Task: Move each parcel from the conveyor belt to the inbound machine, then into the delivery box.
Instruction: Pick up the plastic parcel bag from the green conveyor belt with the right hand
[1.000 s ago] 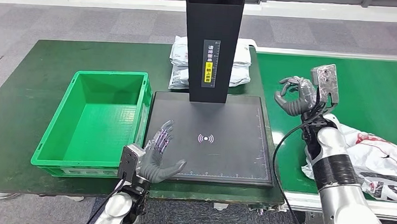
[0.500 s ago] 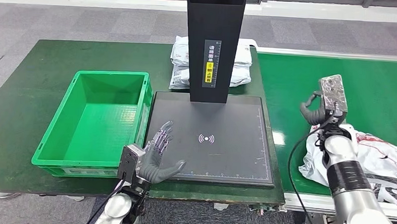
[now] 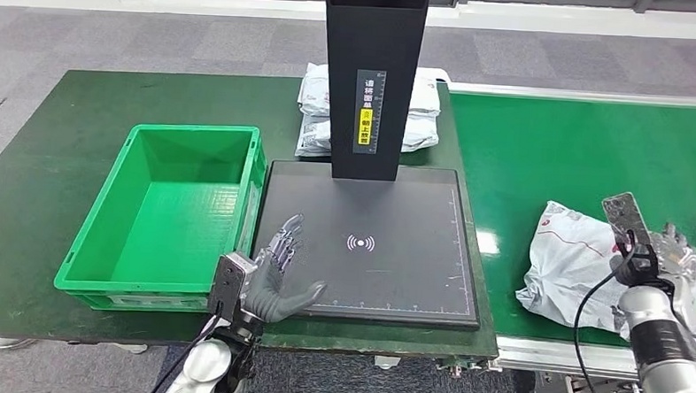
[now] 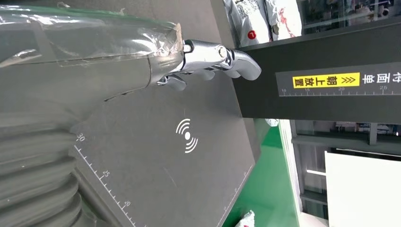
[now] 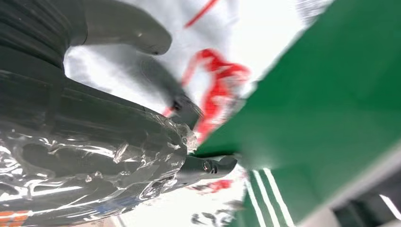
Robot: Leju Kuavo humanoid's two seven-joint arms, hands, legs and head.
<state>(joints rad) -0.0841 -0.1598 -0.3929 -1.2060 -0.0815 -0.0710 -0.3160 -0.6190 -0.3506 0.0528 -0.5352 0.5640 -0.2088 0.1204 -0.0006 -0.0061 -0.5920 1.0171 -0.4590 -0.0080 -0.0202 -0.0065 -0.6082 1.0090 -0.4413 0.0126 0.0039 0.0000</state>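
Head view: a white parcel [image 3: 572, 259] with red print lies on the green conveyor belt [image 3: 550, 152], near its front edge. The right hand [image 3: 674, 264] sits at the parcel's right side, over or against it, with its wrist camera plate sticking up in front; whether the fingers are apart or closed cannot be told from here. The right wrist view, blurred, adds a closer look: the grey thumb [image 5: 127, 28] and a darker finger lie close over the white, red-printed plastic, with the green belt alongside, yet it does not settle whether the hand grips the parcel.

The left hand [image 3: 274, 277] rests at the front left corner of the black scanner plate [image 3: 394, 269], fingers spread apart and holding nothing. The left wrist view shows those straight fingers [image 4: 222, 54] above the plate's white wave symbol [image 4: 187, 135] and ruler marks, and the yellow label [image 4: 326, 80] on the black column [image 3: 372, 73].

A green crate [image 3: 94, 239] stands on the tabletop [image 3: 27, 165] just left of the plate. More white parcels [image 3: 423, 111] are stacked behind the column, which partly hides them.
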